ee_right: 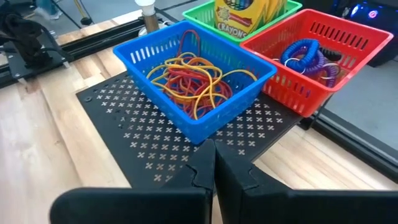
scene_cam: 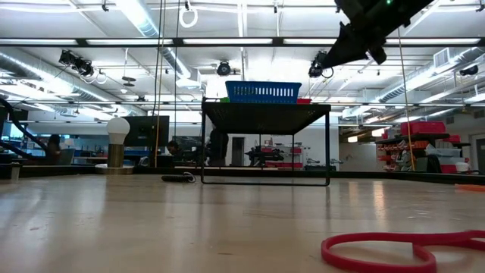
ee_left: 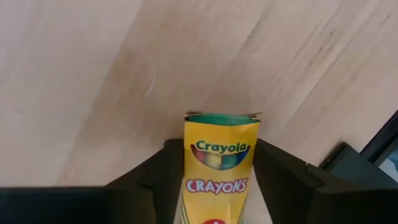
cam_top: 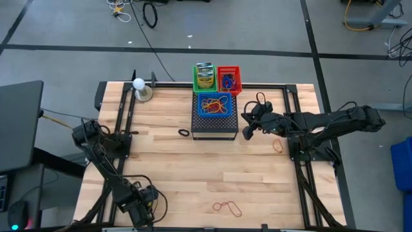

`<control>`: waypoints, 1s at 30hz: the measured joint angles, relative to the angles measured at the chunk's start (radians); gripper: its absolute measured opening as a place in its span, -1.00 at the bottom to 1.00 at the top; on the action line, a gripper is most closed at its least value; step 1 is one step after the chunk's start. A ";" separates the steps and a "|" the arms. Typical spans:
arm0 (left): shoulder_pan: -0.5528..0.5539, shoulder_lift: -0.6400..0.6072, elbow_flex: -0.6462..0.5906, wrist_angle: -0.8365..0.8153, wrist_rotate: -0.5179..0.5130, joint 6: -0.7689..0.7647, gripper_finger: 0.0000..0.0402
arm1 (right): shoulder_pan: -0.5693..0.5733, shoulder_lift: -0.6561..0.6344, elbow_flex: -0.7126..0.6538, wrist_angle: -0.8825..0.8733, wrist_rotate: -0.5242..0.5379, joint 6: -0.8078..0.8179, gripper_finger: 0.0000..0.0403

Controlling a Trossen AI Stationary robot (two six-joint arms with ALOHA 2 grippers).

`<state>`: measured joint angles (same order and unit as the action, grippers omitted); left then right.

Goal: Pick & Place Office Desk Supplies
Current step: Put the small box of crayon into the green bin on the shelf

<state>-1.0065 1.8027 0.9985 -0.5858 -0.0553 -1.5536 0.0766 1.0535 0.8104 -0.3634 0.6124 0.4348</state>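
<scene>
1. A yellow Crayola crayon box sits between the two dark fingers of the left tool, which is gripping it over the bare wood near the tabletop's front left corner.
2. Red and yellow rubber bands lie tangled in a blue basket on top of a black mesh box at the middle of the tabletop's back edge.
3. Behind it, a green basket holds more crayon boxes, and a red basket beside it holds purple and blue coiled rings.
4. A red rubber band lies near the front edge; a tan one lies toward the right edge; a black ring lies just left of the mesh box.
5. The right tool hovers just right of the mesh box with its fingers pressed together, holding nothing.
6. A white bulb on a round base stands near the back left corner.
</scene>
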 joint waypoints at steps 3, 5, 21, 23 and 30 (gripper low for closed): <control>0.000 0.000 0.000 -0.004 -0.004 0.001 -0.14 | -0.013 0.000 0.000 0.000 -0.012 -0.003 -0.94; 0.000 -0.004 0.000 -0.007 -0.008 0.001 -0.20 | -0.020 0.000 0.000 0.000 -0.020 -0.005 -0.94; 0.016 -0.306 -0.003 -0.225 -0.271 0.107 -0.25 | -0.068 0.000 0.000 0.000 -0.080 -0.022 -0.94; 0.032 -0.372 -0.003 -0.251 -0.319 0.136 -0.25 | -0.069 0.000 0.000 0.000 -0.088 -0.025 -0.94; 0.117 -0.599 -0.002 -0.322 -0.499 0.240 -0.25 | -0.069 0.000 0.000 0.000 -0.090 -0.055 -0.94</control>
<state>-0.8895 1.2041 0.9962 -0.9076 -0.5548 -1.3141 0.0074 1.0534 0.8104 -0.3630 0.5229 0.3798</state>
